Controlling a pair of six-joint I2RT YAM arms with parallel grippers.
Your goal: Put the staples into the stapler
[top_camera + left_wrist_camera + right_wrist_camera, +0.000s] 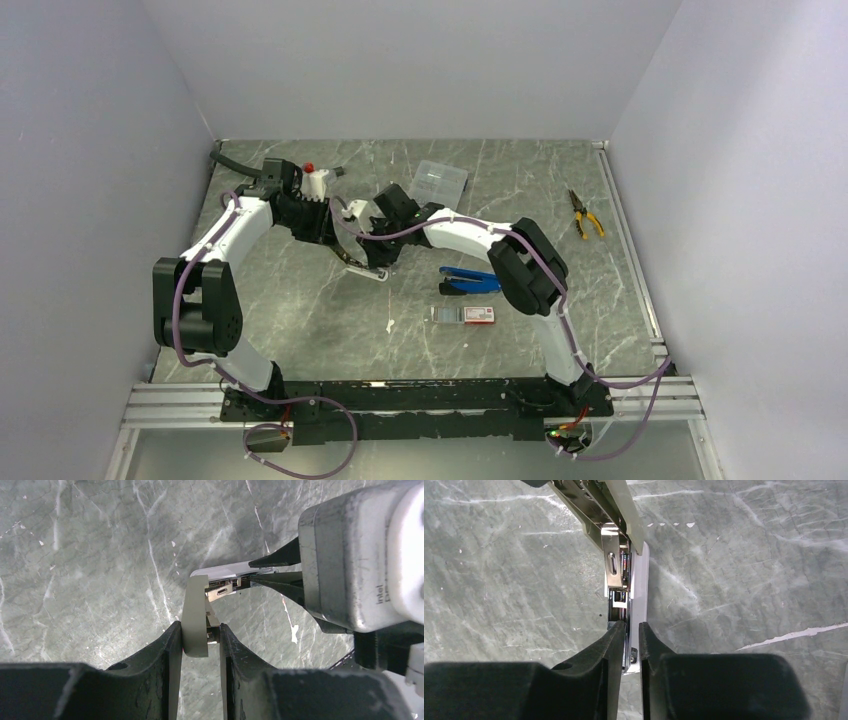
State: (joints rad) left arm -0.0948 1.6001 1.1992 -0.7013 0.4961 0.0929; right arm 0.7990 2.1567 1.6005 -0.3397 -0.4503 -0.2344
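Note:
A beige and chrome stapler [366, 268] stands open on the table between both grippers. My left gripper [200, 640] is shut on its beige top cover [195, 607]. My right gripper [632, 635] is part open at the end of the white and chrome arm [640, 587], with the open metal channel [614, 565] just beyond it. In the top view the left gripper [343, 252] and right gripper [382, 256] meet at the stapler. The small white box with a red end [478, 315] lies on the table, its dark grey tray [446, 314] slid out; the staples are too small to make out.
A blue and black stapler-like tool [470, 281] lies right of the grippers. A clear compartment case [438, 181] is at the back, yellow-handled pliers [586, 215] at the far right, and a white bottle with a red cap [315, 182] behind the left arm.

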